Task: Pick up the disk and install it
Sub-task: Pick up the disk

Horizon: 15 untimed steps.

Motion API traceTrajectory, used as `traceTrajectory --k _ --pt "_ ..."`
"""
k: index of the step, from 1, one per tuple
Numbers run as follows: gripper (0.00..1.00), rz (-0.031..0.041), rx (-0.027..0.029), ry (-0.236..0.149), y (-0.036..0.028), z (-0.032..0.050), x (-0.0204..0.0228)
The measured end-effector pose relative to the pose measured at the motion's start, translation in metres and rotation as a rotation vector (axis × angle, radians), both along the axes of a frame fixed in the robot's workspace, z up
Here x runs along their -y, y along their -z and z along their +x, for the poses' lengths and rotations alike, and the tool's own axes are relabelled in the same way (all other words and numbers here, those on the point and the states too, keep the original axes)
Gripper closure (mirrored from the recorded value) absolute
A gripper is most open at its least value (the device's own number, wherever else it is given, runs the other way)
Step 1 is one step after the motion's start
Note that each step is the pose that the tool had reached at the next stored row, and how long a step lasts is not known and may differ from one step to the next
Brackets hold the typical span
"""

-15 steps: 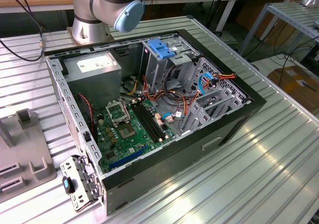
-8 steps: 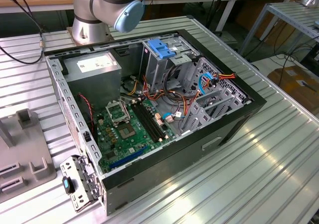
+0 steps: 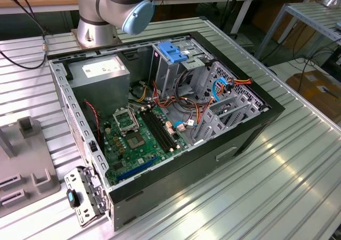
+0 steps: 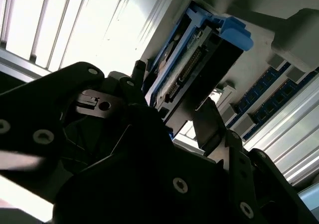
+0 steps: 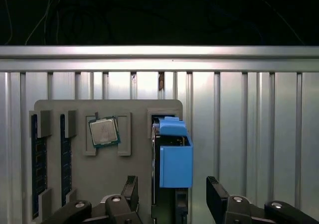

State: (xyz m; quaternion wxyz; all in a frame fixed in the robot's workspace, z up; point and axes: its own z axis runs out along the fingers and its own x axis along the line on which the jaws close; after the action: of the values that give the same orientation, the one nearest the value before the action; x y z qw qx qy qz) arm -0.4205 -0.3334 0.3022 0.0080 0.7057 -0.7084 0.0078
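I have the tool [image 5: 172,184] hanging over the grey holder tray [image 5: 99,179], which sits on the ribbed metal surface [image 5: 249,134]. Its fingers [image 5: 130,189] are spread wide, one on each side of the disk [image 5: 175,157], and in the first wrist view I see a gap between each finger and the blue rails. The disk stands on edge in a slot of the tray, just beside the pocket that holds a processor chip [image 5: 104,132]. Two memory sticks [image 5: 34,164] lie in slots further along the tray. The second wrist view shows me the disk's connector edge between the two dark fingers. In the exterior view, the open computer case [image 3: 250,133] lies on its side near the arm [image 3: 125,5].
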Motion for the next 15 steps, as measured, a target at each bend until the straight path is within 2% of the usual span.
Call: traceTrajectory --k 1,2,3,15 --pt "0.4 0.0 0.0 0.0 0.0 0.0 0.0" --pt "0.4 0.0 0.0 0.0 0.0 0.0 0.0" --pt "0.47 0.0 0.0 0.0 0.0 0.0 0.0" --pt "0.47 -0.0002 0.0001 0.0 -0.0006 0.0 0.0"
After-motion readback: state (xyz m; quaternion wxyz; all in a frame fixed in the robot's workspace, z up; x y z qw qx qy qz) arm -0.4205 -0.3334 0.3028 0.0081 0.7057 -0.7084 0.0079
